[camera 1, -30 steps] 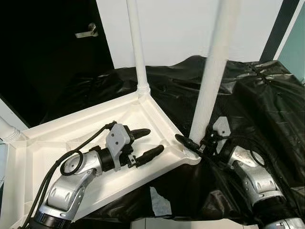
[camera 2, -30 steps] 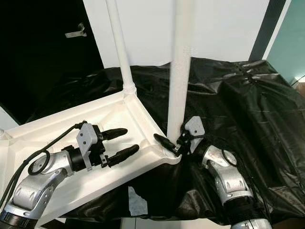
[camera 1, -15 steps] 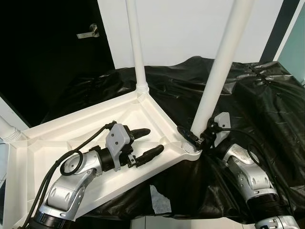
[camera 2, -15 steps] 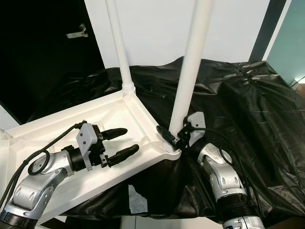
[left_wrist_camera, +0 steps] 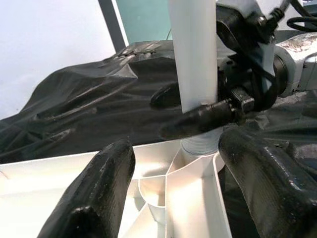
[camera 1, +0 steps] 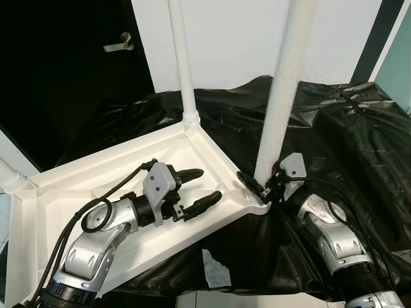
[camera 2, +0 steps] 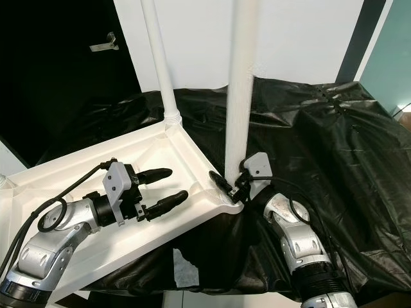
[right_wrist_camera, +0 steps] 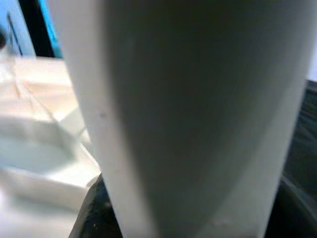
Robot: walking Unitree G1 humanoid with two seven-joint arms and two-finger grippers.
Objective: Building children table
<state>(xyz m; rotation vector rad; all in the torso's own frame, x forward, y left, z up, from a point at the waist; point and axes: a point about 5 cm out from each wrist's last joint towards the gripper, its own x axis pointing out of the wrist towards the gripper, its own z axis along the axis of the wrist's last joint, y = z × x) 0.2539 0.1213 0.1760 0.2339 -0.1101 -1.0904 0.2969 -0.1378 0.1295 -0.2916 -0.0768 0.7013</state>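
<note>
The right gripper (camera 1: 257,189) is closing its two black fingers around the base of the near leg (camera 1: 282,96), one finger (left_wrist_camera: 198,121) lying across the front of the white tube and the other behind it, just above the ribbed socket at the tabletop's corner. That leg is standing almost upright in the socket and running out past the top of the head views. The left gripper (camera 1: 196,187) is hovering over the underside of the white tabletop (camera 1: 77,176), its fingers (left_wrist_camera: 99,193) spread wide apart and holding nothing, pointing toward the gripped leg. The tabletop is lying upside down, its raised rim and moulded ribs facing up, with its near corner resting on a black sheet (camera 1: 359,141). A second leg (camera 1: 182,58) is rising from the far corner, and the base of a third (camera 1: 11,174) is showing at the left edge. The sheet is crumpled and glossy, draping over a low surface and spreading far to the right. A scrap of pale material (camera 1: 216,268) is lying at its near edge. Behind, a white wall (camera 1: 237,38) is meeting a black door with a metal handle (camera 1: 119,43), and a teal panel (camera 1: 399,64) with a dark frame is standing at the right.
</note>
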